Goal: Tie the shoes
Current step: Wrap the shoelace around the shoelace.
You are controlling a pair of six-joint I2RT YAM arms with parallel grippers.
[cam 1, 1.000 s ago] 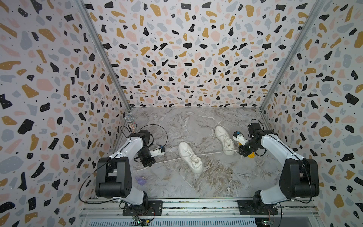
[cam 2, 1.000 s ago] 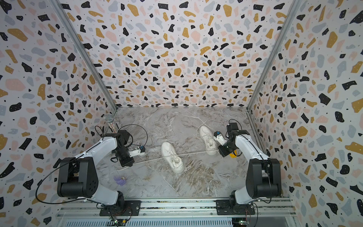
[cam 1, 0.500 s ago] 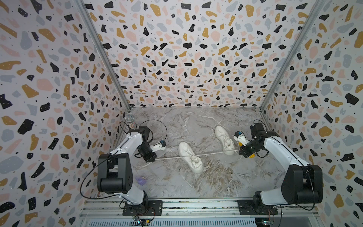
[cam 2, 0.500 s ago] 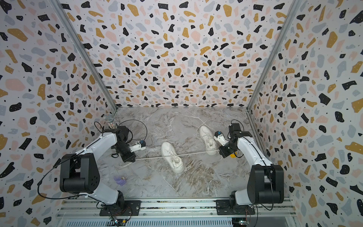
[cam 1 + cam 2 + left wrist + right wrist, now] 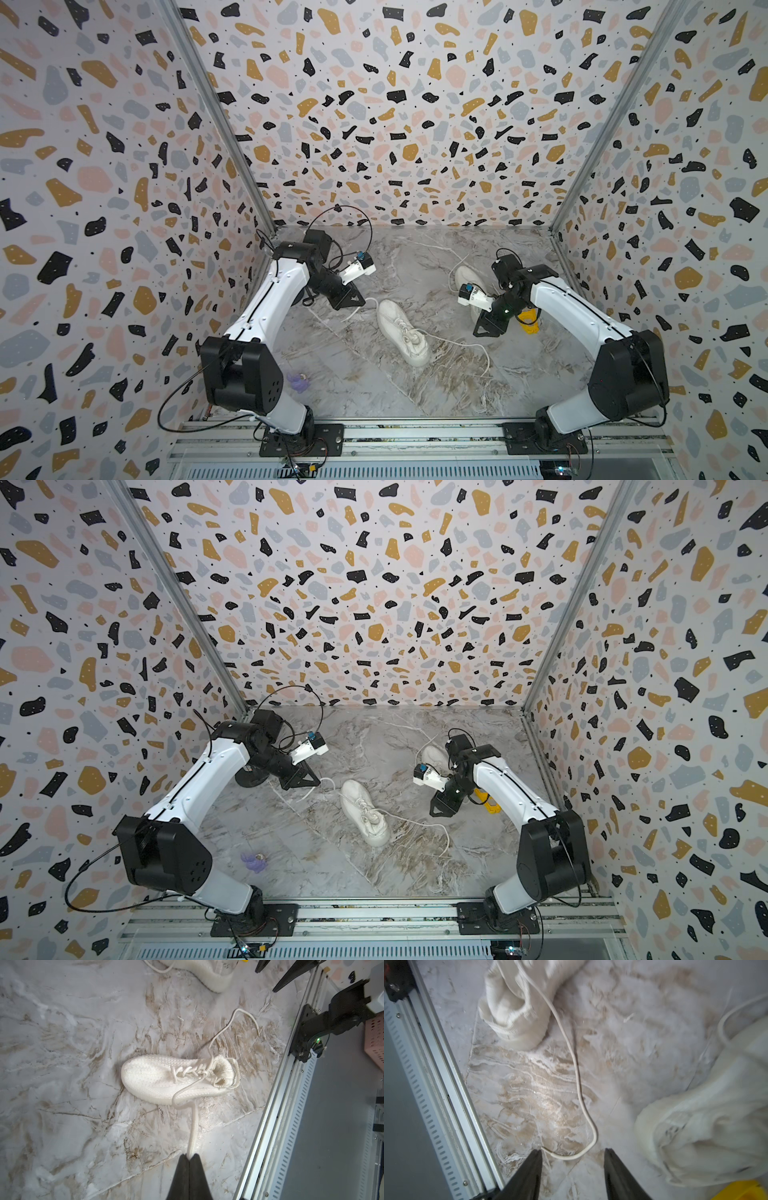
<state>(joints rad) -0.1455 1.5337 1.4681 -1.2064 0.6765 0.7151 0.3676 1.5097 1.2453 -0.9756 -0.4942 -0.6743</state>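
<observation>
room: closed box, speckled walls (image 5: 395, 104) on three sides, metal rail (image 5: 415, 432) along the front
surface: grey-brown marble look (image 5: 540, 374), scuffed; small purple bit (image 5: 299, 382) front left, yellow thing (image 5: 530, 326) far right
near shoe (image 5: 402, 332): middle of surface, upright on its sole, laces trailing off both sides
far shoe (image 5: 467, 276): further back, right side, partly covered in both top views, laces loose
left claw (image 5: 189, 1156): still clamped shut on one lace (image 5: 194, 1122) of the near shoe; lace has a kink, not taut
right claw (image 5: 573, 1150): jaws stand apart, nothing between them
change: a second ago both claws pulled the near shoe's laces out in one straight line; right has now let go, its lace end (image 5: 577, 1076) lies slack and curled on the surface, just ahead of the jaws
meaning: pull-tight of a first crossing looks finished; no bow seen, so near shoe not tied yet, far shoe not started
</observation>
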